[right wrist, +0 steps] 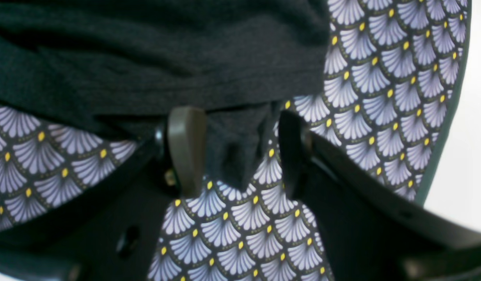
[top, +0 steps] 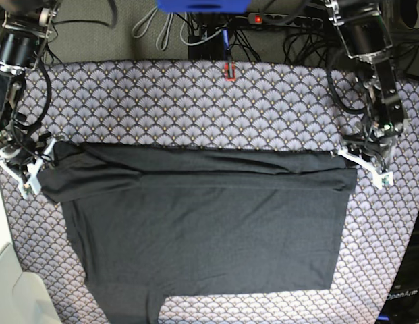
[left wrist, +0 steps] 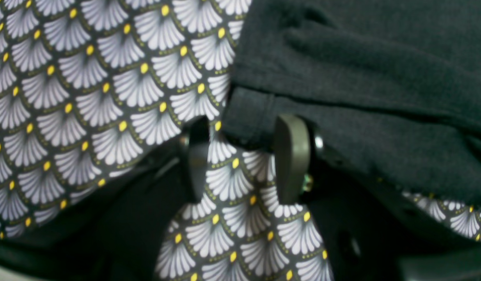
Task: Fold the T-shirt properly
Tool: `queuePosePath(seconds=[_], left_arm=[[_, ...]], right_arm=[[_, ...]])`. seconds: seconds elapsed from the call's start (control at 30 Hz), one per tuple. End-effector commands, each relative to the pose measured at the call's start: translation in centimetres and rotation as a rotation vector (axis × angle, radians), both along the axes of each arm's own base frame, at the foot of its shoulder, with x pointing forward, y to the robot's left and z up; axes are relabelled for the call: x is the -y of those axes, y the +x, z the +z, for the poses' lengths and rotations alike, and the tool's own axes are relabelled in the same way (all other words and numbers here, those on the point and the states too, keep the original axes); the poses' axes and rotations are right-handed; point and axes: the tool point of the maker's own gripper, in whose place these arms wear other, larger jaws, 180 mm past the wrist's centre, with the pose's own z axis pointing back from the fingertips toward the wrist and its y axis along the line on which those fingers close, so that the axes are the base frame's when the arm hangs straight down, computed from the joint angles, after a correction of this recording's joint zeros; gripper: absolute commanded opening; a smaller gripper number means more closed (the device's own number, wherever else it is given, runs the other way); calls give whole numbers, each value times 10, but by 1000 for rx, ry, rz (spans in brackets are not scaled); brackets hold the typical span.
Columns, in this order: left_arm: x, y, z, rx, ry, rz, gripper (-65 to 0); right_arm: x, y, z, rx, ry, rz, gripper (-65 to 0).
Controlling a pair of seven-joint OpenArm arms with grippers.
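Item 1. T-shirt (top: 202,223): dark charcoal fabric, spread flat across the middle of the worktop (top: 196,101), which is covered by a scallop-patterned tablecloth (top: 196,108) in purple-grey with yellow dots. The shirt's far part is folded over into a thick horizontal band that runs from one pincer to the other; the rest of the cloth lies on the near side of both pincers.

Item 2. Left pincer (left wrist: 244,158): at the end of the folded band, on the base view's right (top: 371,165). Jaws stand moderately apart, with patterned tablecloth showing in the gap between them. A hemmed corner of the T-shirt (left wrist: 361,97) lies just ahead of the tips and beside the right-hand finger (left wrist: 291,156); the other finger (left wrist: 197,156) sits over bare tablecloth. No fabric is pinched; whether the tips touch the hem cannot be told.

Item 3. Right pincer (right wrist: 234,152): at the opposite end of the band, on the base view's left (top: 27,169). Jaws moderately apart. A drooping fold of the T-shirt (right wrist: 154,58) hangs into the gap, close against the left-hand finger (right wrist: 185,150) and clear of the other finger (right wrist: 291,152). The jaws are not closed on it. Beyond this pincer, the tablecloth's edge is visible.
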Motion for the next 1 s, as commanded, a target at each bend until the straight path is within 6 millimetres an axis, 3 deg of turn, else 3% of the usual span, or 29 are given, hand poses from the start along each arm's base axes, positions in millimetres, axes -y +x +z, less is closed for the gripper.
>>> queuePosePath(seconds=[0.0, 0.33, 0.6, 0.73, 0.97], left_arm=[[-8, 16, 18, 62, 20, 10, -379], [-10, 15, 3, 60, 6, 25, -379], [-9, 15, 2, 58, 4, 24, -379], [-7, 10, -12, 24, -16, 24, -385], [-8, 8, -16, 12, -20, 26, -495]], right_arm=[[7, 11, 18, 54, -15, -1, -340], [8, 10, 16, 49, -15, -3, -340], [8, 10, 16, 49, -15, -3, -340], [8, 10, 17, 50, -18, -2, -340], [21, 1, 17, 55, -15, -45, -340]])
